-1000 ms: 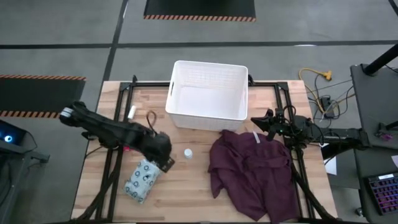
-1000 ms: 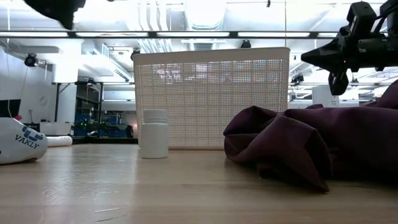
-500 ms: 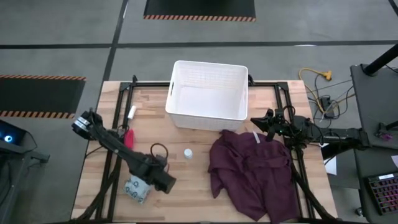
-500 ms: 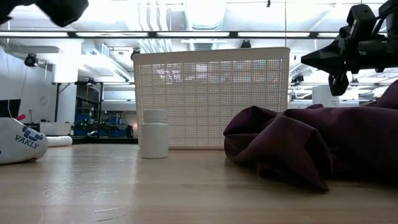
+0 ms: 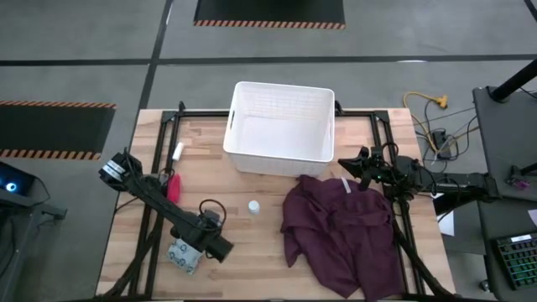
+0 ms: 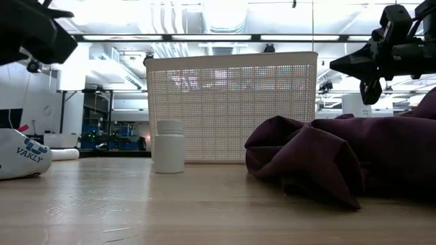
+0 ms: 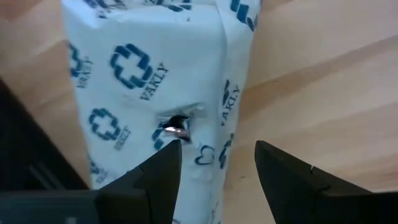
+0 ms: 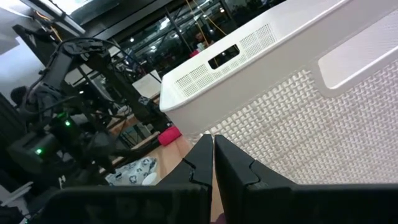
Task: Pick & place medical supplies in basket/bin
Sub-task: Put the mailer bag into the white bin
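The pale teal packet (image 5: pixel 185 255) with dark cross marks lies flat near the table's near left corner, and it takes up the left and middle of the left wrist view (image 7: pixel 155 81). My left gripper (image 5: pixel 211 244) hangs open above its right end, the fingers (image 7: pixel 163 177) spread wide and clear of the table (image 6: pixel 41 37). The tiny white bottle (image 5: pixel 253 206) stands upright at mid table (image 6: pixel 169 146). Left of it lie the pink-red piece (image 5: pixel 174 186) and the white tube (image 5: pixel 177 152). The white basket (image 5: pixel 281 122) stands at the far edge. My right gripper (image 5: pixel 344 165) waits shut beside the basket's right wall (image 8: pixel 292 99).
A large maroon cloth (image 5: pixel 340 231) lies crumpled over the right half of the table, just near of the basket and under my right arm. Bare wood shows between the bottle and the packet. Black frame rails (image 5: pixel 151 210) run along the table's left side.
My left gripper has swung from beside the bottle toward the table's near edge and has come down lower over the packet's right end. The packet, the bottle and my right arm have kept still.
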Robot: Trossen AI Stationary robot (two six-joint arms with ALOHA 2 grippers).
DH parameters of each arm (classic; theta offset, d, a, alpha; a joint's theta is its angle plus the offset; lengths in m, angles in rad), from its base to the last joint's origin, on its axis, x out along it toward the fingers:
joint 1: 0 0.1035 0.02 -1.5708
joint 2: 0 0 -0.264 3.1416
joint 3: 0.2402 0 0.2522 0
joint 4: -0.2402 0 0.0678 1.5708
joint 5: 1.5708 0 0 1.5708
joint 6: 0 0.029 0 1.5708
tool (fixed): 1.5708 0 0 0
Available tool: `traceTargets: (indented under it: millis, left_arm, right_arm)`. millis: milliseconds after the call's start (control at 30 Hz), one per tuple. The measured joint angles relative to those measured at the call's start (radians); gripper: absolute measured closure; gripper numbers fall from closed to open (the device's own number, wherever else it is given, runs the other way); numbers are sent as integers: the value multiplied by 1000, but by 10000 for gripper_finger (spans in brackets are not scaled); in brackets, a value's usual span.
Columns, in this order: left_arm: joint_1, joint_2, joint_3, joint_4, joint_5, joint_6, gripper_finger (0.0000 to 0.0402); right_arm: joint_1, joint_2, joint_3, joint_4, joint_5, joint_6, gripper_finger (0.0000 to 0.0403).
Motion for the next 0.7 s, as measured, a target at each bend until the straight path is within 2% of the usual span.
traceTargets:
  millis: [167,367,700]
  left_arm:
    - [0,0,-36,71,2,1,215]
    - [3,-2,-74,70,4,-3,215]
    - [2,-14,-28,77,-11,-8,215]
  right_arm:
    - [0,0,0,0,0,0,394]
    - [0,0,0,1,0,0,394]
    - [0,0,0,1,0,5,394]
